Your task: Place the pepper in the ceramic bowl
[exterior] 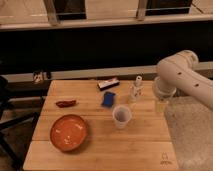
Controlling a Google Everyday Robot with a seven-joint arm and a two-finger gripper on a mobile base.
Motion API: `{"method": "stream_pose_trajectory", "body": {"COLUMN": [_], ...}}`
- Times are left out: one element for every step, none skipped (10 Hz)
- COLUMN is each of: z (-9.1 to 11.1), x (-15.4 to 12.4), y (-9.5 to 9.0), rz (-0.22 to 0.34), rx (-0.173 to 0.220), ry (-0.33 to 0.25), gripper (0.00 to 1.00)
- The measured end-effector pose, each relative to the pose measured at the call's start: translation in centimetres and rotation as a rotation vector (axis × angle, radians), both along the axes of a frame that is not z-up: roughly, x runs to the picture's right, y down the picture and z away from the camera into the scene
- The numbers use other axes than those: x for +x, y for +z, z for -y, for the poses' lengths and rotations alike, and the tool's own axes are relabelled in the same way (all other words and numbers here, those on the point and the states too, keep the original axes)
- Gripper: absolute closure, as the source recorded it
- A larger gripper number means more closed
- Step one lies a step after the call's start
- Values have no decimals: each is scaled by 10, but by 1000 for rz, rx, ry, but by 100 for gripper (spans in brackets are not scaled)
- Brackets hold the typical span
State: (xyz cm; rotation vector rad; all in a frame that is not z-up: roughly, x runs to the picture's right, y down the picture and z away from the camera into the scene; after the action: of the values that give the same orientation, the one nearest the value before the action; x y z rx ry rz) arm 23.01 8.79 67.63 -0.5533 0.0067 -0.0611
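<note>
The pepper [66, 103] is seen lying apart from the ceramic bowl [69, 132]. The gripper [160, 106] is positioned at the right edge of the table [140, 145]. Its state cannot be told.

On the wooden table [140, 145] we see a blue block [108, 99] near a white translucent cup [122, 116], a dark flat packet [108, 84] farther back, and a small white bottle [136, 89] left of the gripper [161, 106] at the table's right edge.

Cup [121, 116], bottle [135, 91] between right-edge gripper [160, 106] and pepper [66, 103]
</note>
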Motion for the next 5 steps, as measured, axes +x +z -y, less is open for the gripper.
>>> {"method": "stream_pose_trajectory", "body": {"z": [4, 7, 8, 13, 15], "x": [-15, -25, -30, -48, -59], "y": [-1, -2, -4, -5, -5], "rz": [16, 30, 41, 69, 82], "rx": [4, 8, 11, 19, 21], "ry": [-20, -40, -57, -88, -103], "gripper": [20, 20, 20, 20, 20]}}
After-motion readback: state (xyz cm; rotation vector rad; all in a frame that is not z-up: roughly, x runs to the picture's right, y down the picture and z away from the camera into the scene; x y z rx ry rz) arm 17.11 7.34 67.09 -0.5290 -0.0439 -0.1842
